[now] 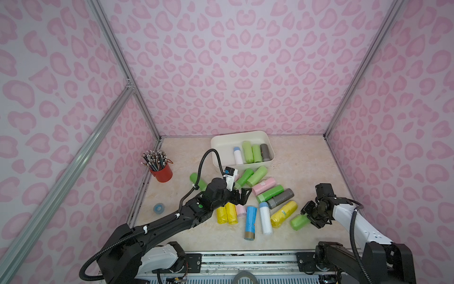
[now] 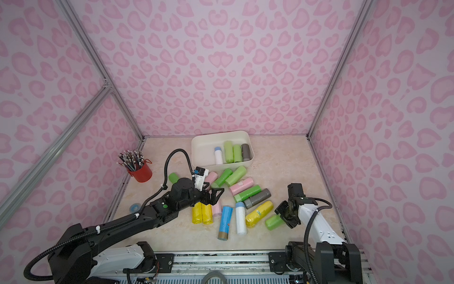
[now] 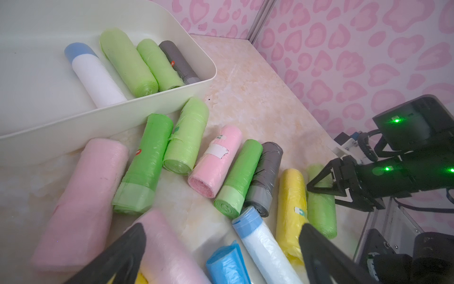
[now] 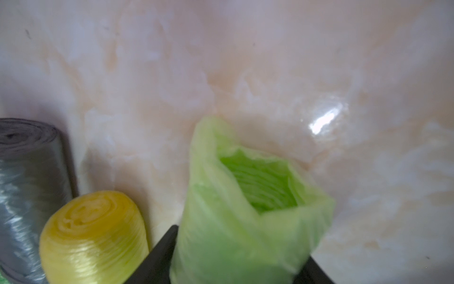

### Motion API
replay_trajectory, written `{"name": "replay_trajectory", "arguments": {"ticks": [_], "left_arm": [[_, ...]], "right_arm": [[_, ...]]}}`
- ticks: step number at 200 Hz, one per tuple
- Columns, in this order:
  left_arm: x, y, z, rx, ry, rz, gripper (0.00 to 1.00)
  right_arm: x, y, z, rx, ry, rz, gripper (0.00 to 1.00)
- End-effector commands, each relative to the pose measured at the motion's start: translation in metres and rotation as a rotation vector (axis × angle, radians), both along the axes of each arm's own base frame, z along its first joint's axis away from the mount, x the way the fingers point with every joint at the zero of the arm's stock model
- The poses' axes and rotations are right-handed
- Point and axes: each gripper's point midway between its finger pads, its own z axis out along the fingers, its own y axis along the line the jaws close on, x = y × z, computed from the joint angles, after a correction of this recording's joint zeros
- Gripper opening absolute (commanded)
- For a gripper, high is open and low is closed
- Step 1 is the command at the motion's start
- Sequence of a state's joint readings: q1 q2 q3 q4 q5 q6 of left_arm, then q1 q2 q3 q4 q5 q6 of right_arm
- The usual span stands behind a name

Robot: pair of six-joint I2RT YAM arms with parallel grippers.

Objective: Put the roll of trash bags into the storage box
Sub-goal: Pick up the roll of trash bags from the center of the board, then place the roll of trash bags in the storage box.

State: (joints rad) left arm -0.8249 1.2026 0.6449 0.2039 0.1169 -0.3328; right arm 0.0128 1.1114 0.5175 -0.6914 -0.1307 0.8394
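In both top views we see four rolls [image 1: 248, 151] inside the storage box [image 1: 224, 147]; many more lie on the table [image 2: 282, 159]. Left wrist: left tool [image 3: 221, 228] released, empty. Right wrist: right tool [image 4: 242, 246] clasps a green roll [image 4: 233, 209] down at the table, not yet boxed.

Top pair high, front, downward; wrists close, sharing green roll [image 3: 320, 216].

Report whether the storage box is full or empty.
Partly filled: the storage box holds one white roll, two green rolls, one grey roll; rest bare.
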Motion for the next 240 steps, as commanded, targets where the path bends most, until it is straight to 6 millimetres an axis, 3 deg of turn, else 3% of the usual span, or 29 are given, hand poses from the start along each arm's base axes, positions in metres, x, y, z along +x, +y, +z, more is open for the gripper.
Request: {"name": "replay_trajectory", "arguments": {"ticks": [1,61,94,170,199,240], "left_arm": [[0.005,-0.001,0.006,-0.023,-0.023,0.017,1.00],[0.011,0.003,0.011,-0.045,-0.033,0.046,1.00],[0.017,0.006,0.013,-0.058,-0.026,0.085,1.00],[0.043,0.021,0.030,-0.041,-0.022,0.197,1.00],[0.056,0.035,0.043,-0.024,-0.024,0.278,1.00],[0.061,0.039,0.052,-0.062,-0.023,0.315,0.99]], "right_arm": [[0.000,-0.004,-0.001,-0.025,-0.004,0.015,0.59],[0.013,-0.001,0.010,-0.013,-0.052,0.030,0.47],[0.026,0.006,0.026,0.013,-0.113,0.094,0.42],[0.059,0.001,0.071,-0.051,-0.303,0.160,0.39],[0.069,-0.002,0.080,-0.076,-0.363,0.147,0.36],[0.078,0.002,0.092,-0.059,-0.398,0.171,0.36]]}}
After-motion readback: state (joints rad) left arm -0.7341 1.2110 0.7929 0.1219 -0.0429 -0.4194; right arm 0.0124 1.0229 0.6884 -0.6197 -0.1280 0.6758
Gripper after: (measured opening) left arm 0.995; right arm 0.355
